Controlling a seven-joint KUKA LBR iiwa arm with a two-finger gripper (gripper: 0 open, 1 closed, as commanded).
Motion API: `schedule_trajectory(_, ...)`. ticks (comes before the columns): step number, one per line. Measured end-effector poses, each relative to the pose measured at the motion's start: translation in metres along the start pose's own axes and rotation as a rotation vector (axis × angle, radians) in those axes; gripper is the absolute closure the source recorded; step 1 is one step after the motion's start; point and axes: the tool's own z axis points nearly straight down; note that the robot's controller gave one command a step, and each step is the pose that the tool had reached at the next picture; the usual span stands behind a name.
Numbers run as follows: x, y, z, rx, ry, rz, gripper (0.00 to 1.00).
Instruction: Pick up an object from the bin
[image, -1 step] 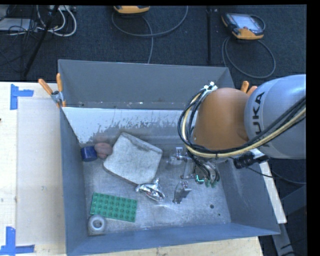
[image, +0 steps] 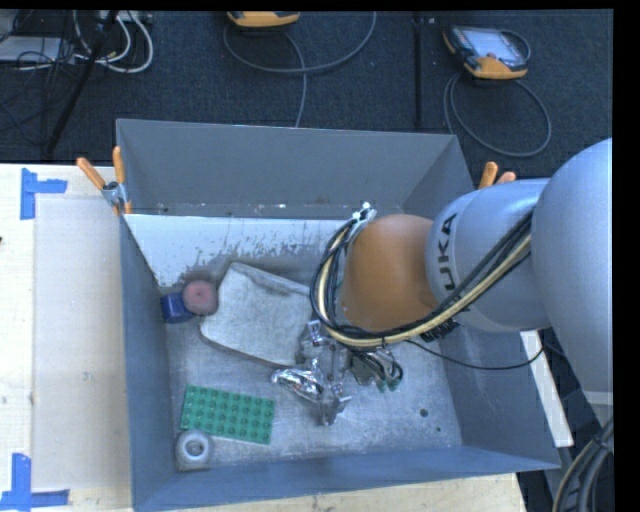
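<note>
Small translucent tape roll (image: 195, 447) lying in the near left corner of the grey metal bin (image: 290, 180), flat green studded plate (image: 227, 415) lying just beyond it, metal gripper (image: 320, 392) hanging low right of the plate, its opening impossible to tell, reaching the near right edge of the crumpled pale grey cloth (image: 250, 305), small pink ball (image: 203, 294) sitting at the cloth's far left.

Lit brightly from above, with pale glare along the back wall of the bin (image: 280, 170), soft shadow under the arm (image: 560, 250), and dim surroundings beyond.
</note>
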Motion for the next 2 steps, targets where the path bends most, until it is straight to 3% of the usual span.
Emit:
schedule_trajectory(1,-0.004,0.000,-0.002,0.000,-0.016,0.004,1.00)
schedule_trajectory(2,0.006,0.000,-0.163,0.001,-0.019,-0.083,1.00)
